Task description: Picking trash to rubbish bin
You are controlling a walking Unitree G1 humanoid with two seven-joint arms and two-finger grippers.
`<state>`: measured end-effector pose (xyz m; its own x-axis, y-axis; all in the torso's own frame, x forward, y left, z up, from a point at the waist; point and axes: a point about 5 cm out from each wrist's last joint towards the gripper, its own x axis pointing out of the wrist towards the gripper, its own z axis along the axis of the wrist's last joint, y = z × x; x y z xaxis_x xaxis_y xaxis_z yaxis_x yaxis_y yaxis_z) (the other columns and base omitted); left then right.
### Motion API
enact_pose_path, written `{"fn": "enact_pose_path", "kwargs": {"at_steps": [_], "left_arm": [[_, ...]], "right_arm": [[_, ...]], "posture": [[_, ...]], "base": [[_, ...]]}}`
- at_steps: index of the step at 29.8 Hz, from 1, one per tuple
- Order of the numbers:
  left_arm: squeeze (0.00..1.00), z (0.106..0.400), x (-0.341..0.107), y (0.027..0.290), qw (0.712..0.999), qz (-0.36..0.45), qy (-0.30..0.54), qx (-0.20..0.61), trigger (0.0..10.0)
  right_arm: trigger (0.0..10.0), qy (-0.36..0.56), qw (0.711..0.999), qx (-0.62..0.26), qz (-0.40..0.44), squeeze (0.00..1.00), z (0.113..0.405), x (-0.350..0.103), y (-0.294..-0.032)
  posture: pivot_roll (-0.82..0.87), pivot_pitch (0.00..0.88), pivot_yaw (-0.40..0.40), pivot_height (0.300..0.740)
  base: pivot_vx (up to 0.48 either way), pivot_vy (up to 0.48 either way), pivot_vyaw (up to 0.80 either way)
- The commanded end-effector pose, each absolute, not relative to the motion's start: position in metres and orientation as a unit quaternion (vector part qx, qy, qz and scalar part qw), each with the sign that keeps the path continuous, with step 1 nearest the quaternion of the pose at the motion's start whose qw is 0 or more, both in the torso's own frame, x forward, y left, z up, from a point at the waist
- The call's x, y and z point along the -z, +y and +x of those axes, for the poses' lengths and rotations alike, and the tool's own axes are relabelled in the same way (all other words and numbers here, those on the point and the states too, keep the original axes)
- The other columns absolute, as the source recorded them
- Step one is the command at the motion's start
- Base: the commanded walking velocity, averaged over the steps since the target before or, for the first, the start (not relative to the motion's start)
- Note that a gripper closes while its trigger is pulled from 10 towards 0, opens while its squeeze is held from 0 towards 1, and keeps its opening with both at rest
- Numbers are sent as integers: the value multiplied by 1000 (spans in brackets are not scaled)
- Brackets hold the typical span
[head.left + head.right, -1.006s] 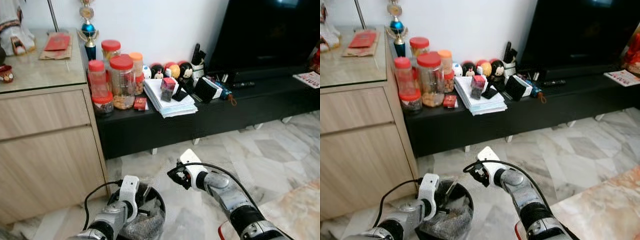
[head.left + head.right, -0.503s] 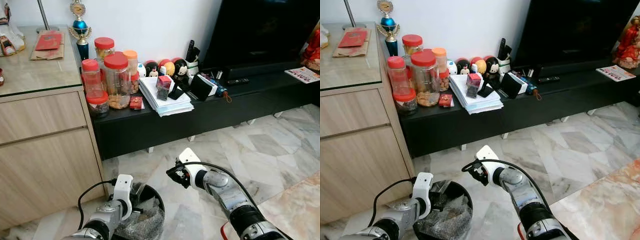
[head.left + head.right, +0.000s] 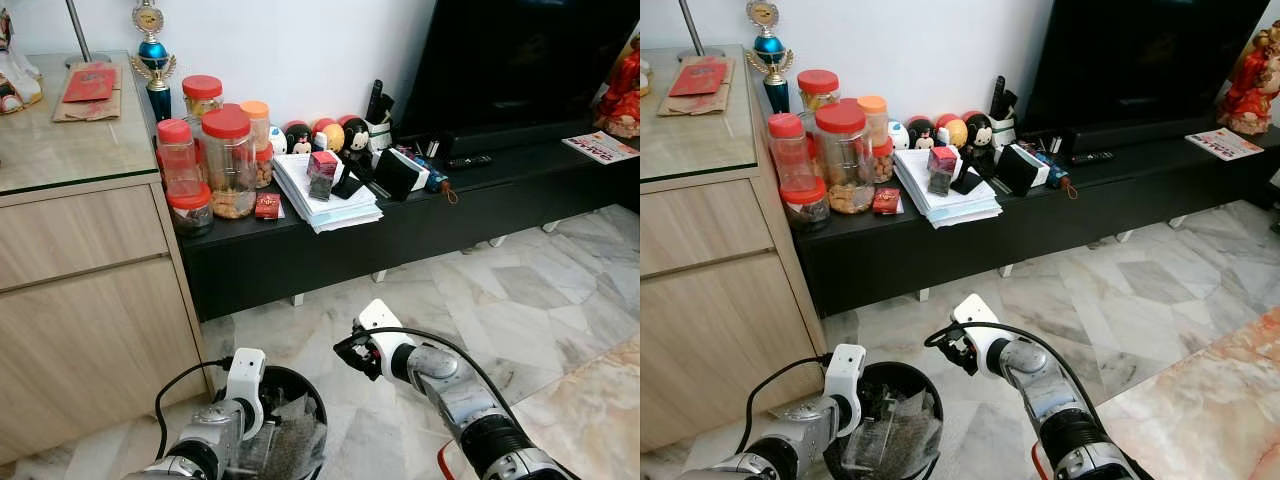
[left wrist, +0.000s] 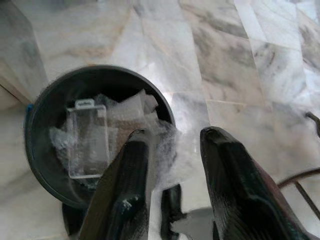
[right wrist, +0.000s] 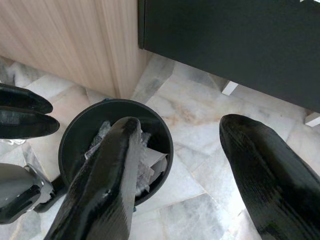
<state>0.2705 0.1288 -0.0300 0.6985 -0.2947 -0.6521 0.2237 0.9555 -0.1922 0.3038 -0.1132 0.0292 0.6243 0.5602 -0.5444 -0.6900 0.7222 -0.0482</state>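
Note:
A black round rubbish bin (image 3: 300, 395) stands on the marble floor beside the wooden cabinet. Inside it lie a clear plastic pack (image 4: 87, 140) and crumpled see-through wrapping (image 3: 902, 432). My left gripper (image 4: 175, 136) hangs just over the bin's rim, jaws open, with a thin film of plastic showing in the gap. My right gripper (image 3: 349, 352) hovers above the floor a little to the right of the bin, jaws wide open and empty. The right wrist view looks down at the bin (image 5: 75, 135) between its fingers (image 5: 107, 170).
A wooden cabinet (image 3: 90, 290) with a glass top stands close on the left. Behind runs a low black TV bench (image 3: 420, 225) holding jars (image 3: 228, 160), a paper stack (image 3: 335, 205) and small figures. Open marble floor (image 3: 540, 310) spreads right; the edge (image 3: 600, 410) of a pinkish marble table top lies at the lower right.
The clear pack now sits lower in the bin, with the left gripper still over the rim. The view has shifted slightly. The right gripper has barely moved.

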Motion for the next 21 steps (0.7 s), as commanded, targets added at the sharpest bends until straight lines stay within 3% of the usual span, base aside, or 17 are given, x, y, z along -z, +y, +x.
{"fn": "enact_pose_path", "kwargs": {"at_steps": [1,2,6,9,11,12,15,21], "left_arm": [[188,276,25,128,928,-26,344,140,10000],[0,278,23,129,934,-21,332,130,10000],[0,292,8,138,962,18,261,80,10000],[0,305,-16,149,983,88,161,15,10000],[0,306,-18,149,984,93,149,9,10000],[0,311,-33,153,990,99,96,-23,10000],[0,318,-64,154,989,141,-12,-50,10000],[0,326,-99,151,978,157,-112,-80,10000]], "right_arm": [[10000,234,904,-335,-124,0,308,-36,-117],[10000,222,913,-325,-110,0,310,-38,-117],[10000,135,950,-272,-75,0,320,-55,-122],[10000,79,965,-246,-38,0,325,-70,-124],[10000,72,966,-245,-33,0,326,-71,-124],[10000,45,974,-222,-28,0,329,-78,-126],[10000,0,983,-181,5,0,333,-88,-128],[10000,-41,986,-157,34,0,336,-98,-127]], "posture": [[186,0,-136,740],[186,0,-136,740],[186,0,-136,740],[186,0,-136,740],[186,0,-136,740],[195,0,-134,740],[195,0,-134,740],[203,0,-137,740]], "base": [[0,0,0],[0,0,0],[0,0,0],[0,0,0],[0,0,0],[0,0,0],[0,0,0],[0,0,0]]}}
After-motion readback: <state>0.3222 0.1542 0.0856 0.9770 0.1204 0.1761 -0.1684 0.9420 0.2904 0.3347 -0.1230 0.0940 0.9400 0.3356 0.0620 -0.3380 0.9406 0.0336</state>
